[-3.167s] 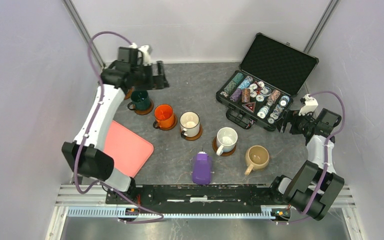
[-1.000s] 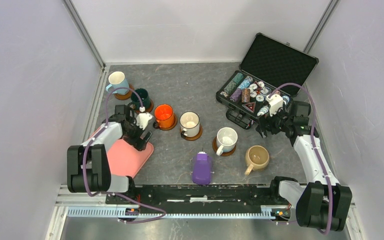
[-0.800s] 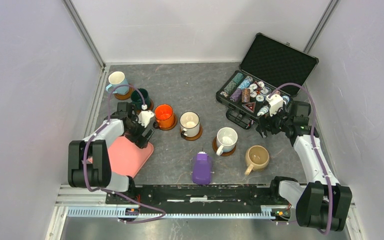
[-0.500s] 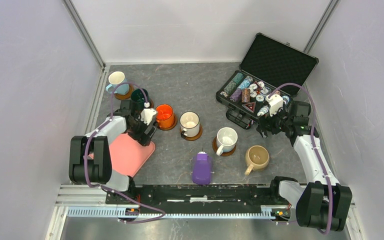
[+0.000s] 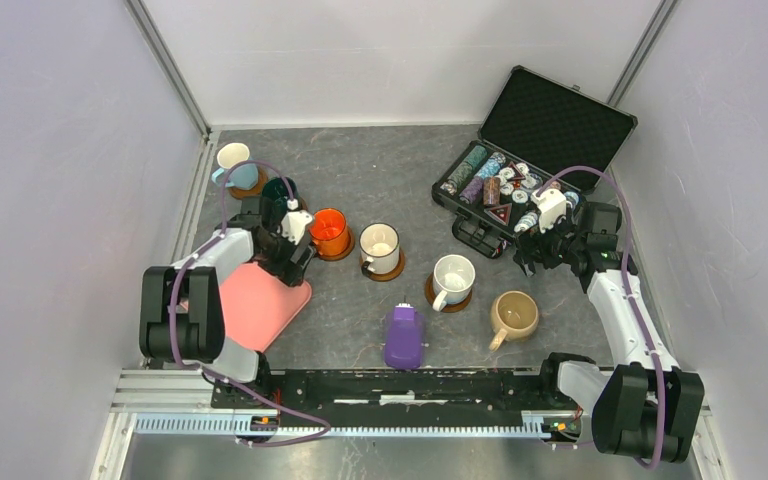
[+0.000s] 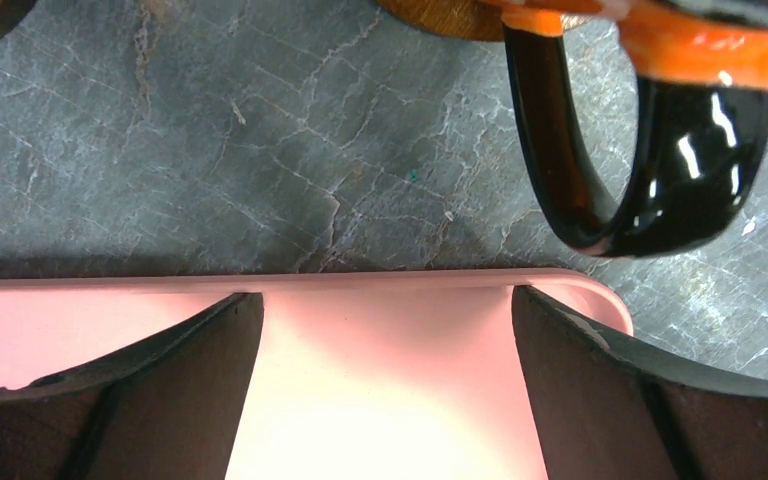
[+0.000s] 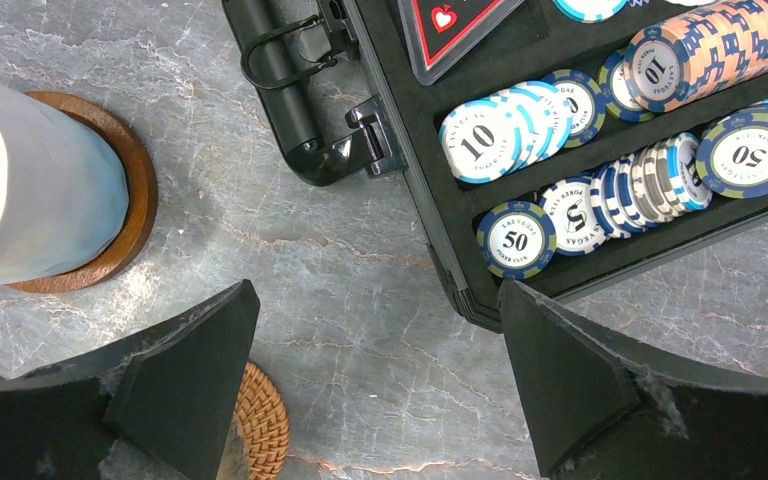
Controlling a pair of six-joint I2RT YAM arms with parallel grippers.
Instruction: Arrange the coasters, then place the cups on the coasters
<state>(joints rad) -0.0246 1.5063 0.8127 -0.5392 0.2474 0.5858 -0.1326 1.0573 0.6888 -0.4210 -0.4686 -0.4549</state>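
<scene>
Six cups run in a diagonal row, each on a coaster: light blue (image 5: 232,163), dark green (image 5: 280,189), orange (image 5: 328,231), cream with a dark base (image 5: 379,246), white (image 5: 452,278) and beige (image 5: 513,314). My left gripper (image 5: 295,260) (image 6: 385,385) is open and low over the pink tray's far corner, just short of the orange cup's black handle (image 6: 640,150). My right gripper (image 5: 526,258) (image 7: 375,385) is open above bare table. The white cup (image 7: 30,190) on its dark coaster (image 7: 130,215) lies to its left. A woven coaster (image 7: 260,425) peeks out by the left finger.
The pink tray (image 5: 250,312) (image 6: 390,300) lies at the near left. An open black case of poker chips (image 5: 520,180) (image 7: 600,150) stands at the far right, close to my right gripper. A purple oblong device (image 5: 404,336) lies near the front centre.
My left gripper has come back from the light blue cup and slid over the pink tray toward the orange cup. The right arm swung in beside the chip case, then held still.
</scene>
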